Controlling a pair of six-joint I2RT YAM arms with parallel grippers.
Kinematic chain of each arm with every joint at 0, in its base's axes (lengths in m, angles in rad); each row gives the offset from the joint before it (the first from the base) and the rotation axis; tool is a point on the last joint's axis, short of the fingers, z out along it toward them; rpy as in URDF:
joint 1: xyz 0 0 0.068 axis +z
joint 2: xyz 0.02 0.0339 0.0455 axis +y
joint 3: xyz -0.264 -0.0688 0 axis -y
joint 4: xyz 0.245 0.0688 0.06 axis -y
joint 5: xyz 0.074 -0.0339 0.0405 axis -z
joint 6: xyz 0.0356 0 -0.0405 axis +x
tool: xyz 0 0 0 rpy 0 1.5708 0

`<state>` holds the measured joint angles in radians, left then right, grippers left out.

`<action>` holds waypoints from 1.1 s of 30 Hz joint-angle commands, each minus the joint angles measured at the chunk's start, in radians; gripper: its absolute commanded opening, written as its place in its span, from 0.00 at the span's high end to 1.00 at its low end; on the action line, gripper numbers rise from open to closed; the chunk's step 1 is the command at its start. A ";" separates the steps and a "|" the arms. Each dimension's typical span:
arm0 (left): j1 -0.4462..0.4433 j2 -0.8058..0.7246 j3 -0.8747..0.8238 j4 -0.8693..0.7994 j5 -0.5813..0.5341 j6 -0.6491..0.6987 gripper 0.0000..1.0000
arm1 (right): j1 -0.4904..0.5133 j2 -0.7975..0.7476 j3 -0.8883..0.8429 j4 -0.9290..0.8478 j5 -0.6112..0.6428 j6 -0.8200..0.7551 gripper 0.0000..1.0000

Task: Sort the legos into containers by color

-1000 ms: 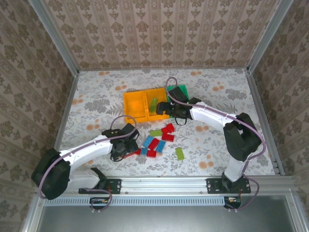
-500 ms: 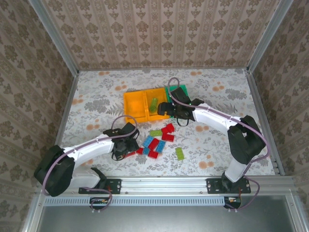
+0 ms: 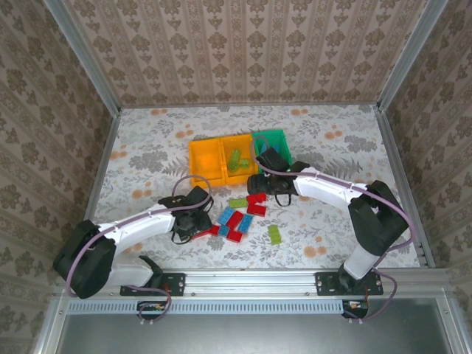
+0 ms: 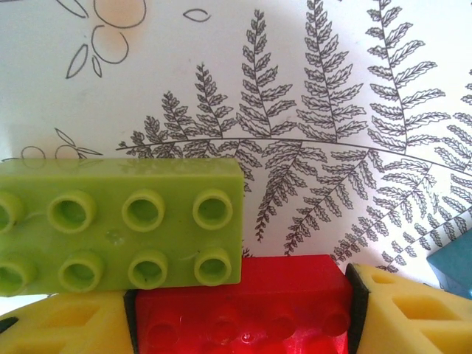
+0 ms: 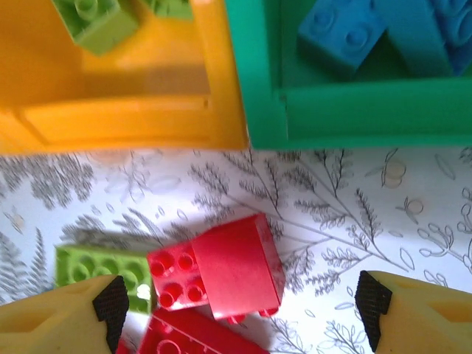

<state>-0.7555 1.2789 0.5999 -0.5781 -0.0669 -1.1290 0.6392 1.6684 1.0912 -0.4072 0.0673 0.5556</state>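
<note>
Fern-print tabletop (image 3: 147, 140) | left gripper (image 4: 237, 318) pinches red brick (image 4: 243, 295), lime brick (image 4: 122, 221) against it | right gripper (image 5: 240, 306) spread over red block (image 5: 225, 273); orange bin (image 5: 125, 122), green bin (image 5: 258, 88) beyond.

three joined bins (image 3: 193, 161) in a row, loose bricks (image 3: 234, 220) scattered before them

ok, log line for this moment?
left gripper: shut on red brick, beside lime brick | right gripper: open over loose red brick | middle orange bin: green bricks | green bin: blue bricks
</note>
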 commanded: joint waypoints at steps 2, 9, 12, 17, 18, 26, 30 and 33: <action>0.007 -0.001 -0.024 0.001 0.013 0.017 0.50 | 0.014 -0.021 -0.032 0.006 0.009 -0.099 0.19; 0.009 -0.102 0.020 -0.090 -0.040 0.015 0.51 | 0.016 0.002 -0.046 0.029 0.001 -0.122 0.28; 0.009 -0.146 0.067 -0.129 -0.062 0.025 0.51 | 0.016 0.007 -0.054 0.050 -0.020 -0.125 0.29; 0.035 -0.168 0.161 -0.167 -0.094 0.078 0.50 | 0.016 0.028 -0.049 0.053 -0.027 -0.142 0.30; 0.047 -0.164 0.173 -0.164 -0.091 0.092 0.50 | 0.016 0.032 -0.048 0.053 -0.026 -0.146 0.30; 0.204 -0.062 0.285 -0.064 -0.031 0.266 0.49 | 0.016 0.073 -0.038 0.033 0.009 -0.156 0.34; 0.254 0.023 0.371 -0.021 -0.006 0.350 0.48 | 0.017 0.093 -0.037 0.045 0.017 -0.148 0.37; 0.274 0.088 0.438 -0.001 0.013 0.399 0.47 | 0.017 0.099 -0.046 0.066 0.032 -0.130 0.39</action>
<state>-0.4969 1.3304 0.9783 -0.6189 -0.0837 -0.8299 0.6506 1.7485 1.0492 -0.3592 0.0605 0.4175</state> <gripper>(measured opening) 0.601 0.619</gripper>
